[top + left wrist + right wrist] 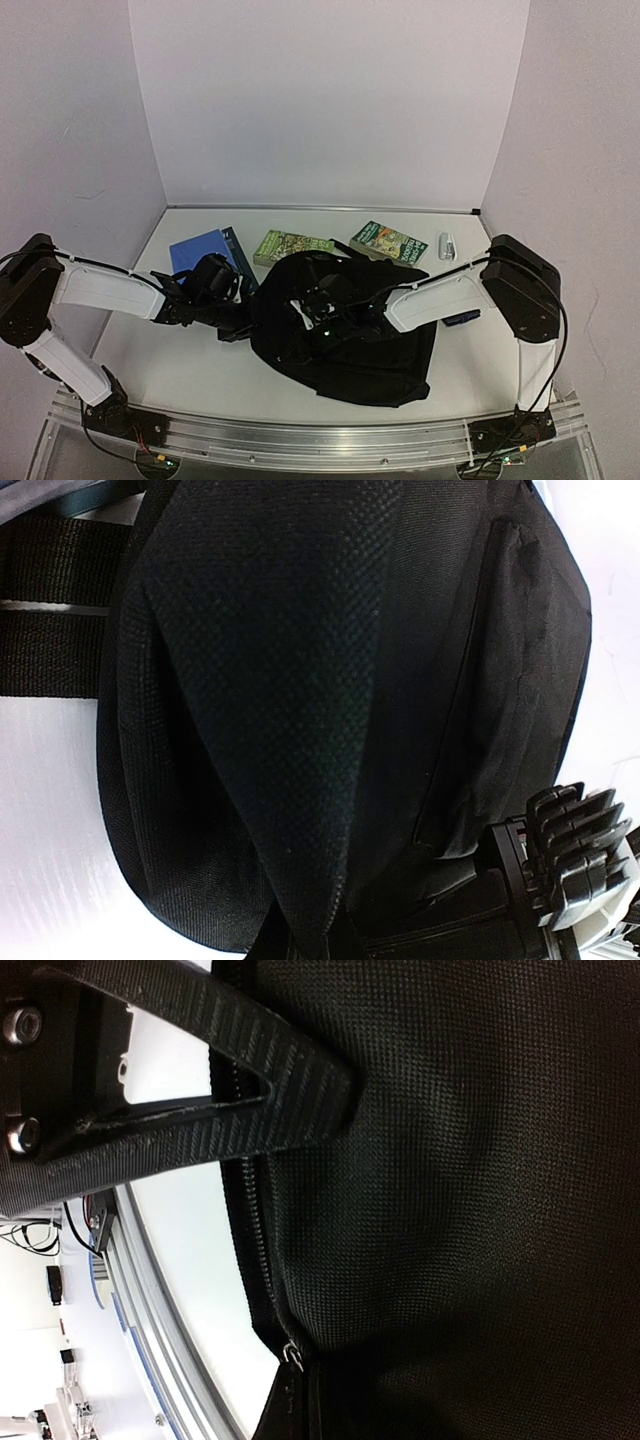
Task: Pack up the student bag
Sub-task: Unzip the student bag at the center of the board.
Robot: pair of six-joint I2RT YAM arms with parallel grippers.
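Judging by both arms at its fabric, the step appeared to be opening the student bag (370,355), which lay centre frame on the desk (150,370). Left jaws: nearly shut, most likely on a fold. Right jaws: shut, at the zipper (262,1260) pull; grip unconfirmed. Recommended: pinch 1 layer only and part the mouth slowly. Long axis ran upper left to lower right; top end not identifiable.

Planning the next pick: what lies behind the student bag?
A left green book and a right green book lie flat just behind the student bag. The bag hides part of their near edges; anything tucked under it is hidden.
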